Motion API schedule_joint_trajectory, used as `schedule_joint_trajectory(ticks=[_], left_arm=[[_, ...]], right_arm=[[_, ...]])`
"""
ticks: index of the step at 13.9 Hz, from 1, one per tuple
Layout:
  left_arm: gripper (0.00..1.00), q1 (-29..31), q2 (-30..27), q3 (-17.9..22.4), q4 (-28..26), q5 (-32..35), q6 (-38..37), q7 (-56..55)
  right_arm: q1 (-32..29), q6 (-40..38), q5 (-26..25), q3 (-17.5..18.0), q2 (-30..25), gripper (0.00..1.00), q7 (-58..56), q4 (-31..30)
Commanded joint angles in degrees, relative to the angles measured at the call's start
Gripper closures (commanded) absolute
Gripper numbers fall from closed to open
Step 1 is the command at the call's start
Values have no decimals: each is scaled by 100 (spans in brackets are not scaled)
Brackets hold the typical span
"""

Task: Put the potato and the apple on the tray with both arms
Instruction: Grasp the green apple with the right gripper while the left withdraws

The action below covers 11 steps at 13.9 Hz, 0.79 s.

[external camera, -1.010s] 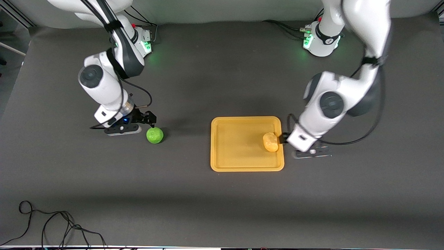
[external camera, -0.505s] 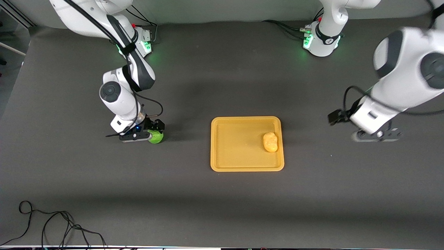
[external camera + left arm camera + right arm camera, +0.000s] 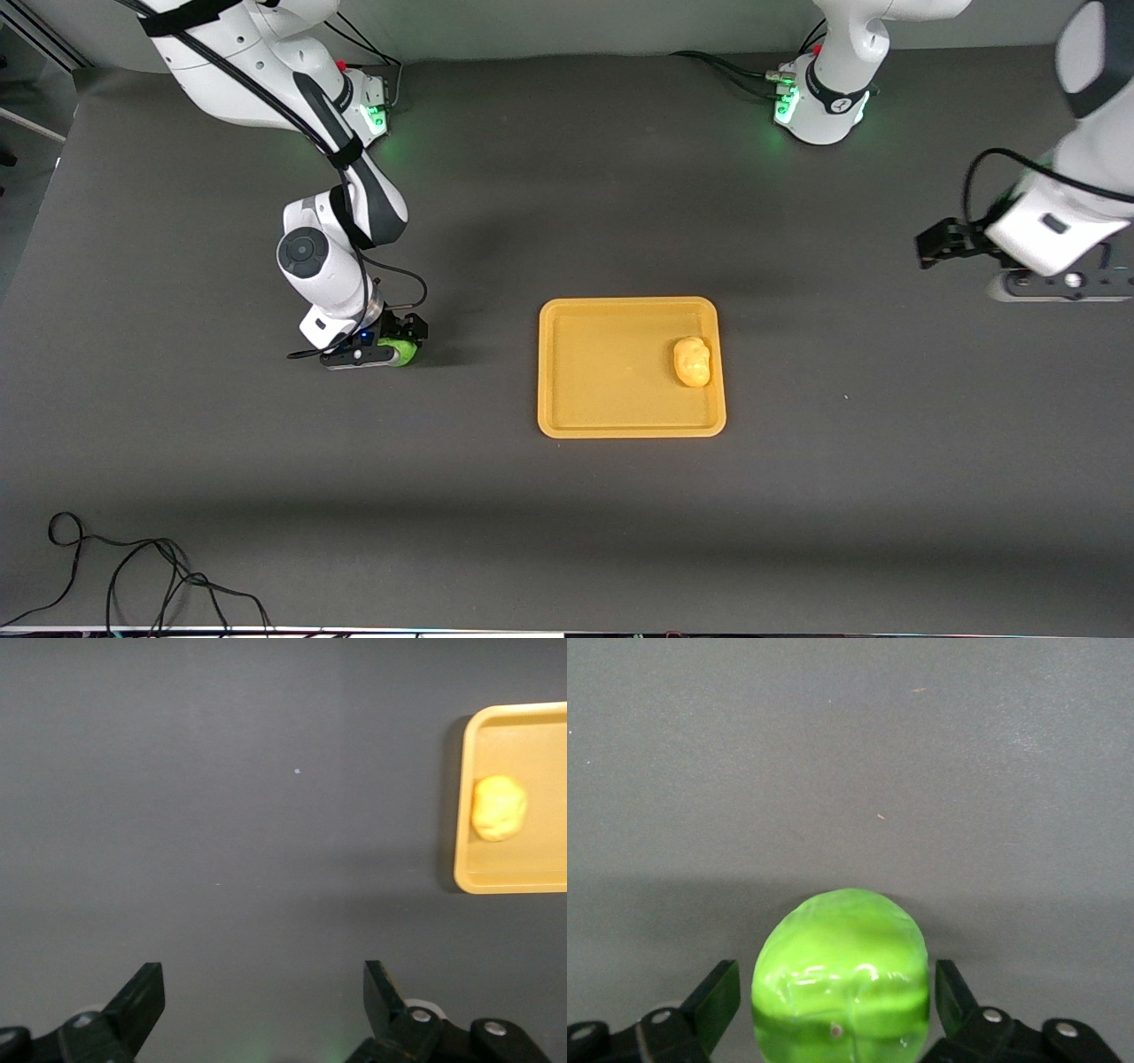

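Your dark grey worktop (image 3: 567, 532) carries the tray (image 3: 567, 425) with the potato (image 3: 692, 361). Right end effector (image 3: 837, 1010) straddles the apple (image 3: 842, 979), fingers apart; left end effector (image 3: 264, 1005) hangs spread over bare worktop.

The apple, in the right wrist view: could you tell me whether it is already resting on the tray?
No, the apple sits on the dark table between the open fingers of the right gripper, with no tray under it.
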Motion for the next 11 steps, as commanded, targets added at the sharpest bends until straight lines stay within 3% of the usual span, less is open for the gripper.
schedule_joint_trajectory(ticks=[1, 2, 3, 5, 7, 9, 11], left_arm=[[0, 287, -186, -76, -51, 50, -153, 371], [0, 402, -187, -163, -69, 33, -118, 450], [0, 603, -204, -338, -130, 33, -74, 469], [0, 1270, -239, -961, -148, 33, -74, 477], [0, 1422, -336, -1087, -183, 33, -118, 477], [0, 1423, -415, -1078, -227, 33, -135, 477], [0, 1414, -450, -1069, -314, 24, -48, 495]], right_arm=[[25, -57, 105, -23, -16, 29, 112, 14], [8, -101, 105, -32, -25, 40, 199, 14], [7, -154, 105, -32, -60, 45, 226, 22], [-1, -338, 105, -49, -304, 45, 200, 83], [7, -1037, 105, -181, -752, 45, 191, 354], [7, -2431, 105, -199, -1043, 45, 209, 1195], [-1, -4066, 105, -208, -984, 45, 226, 2546]])
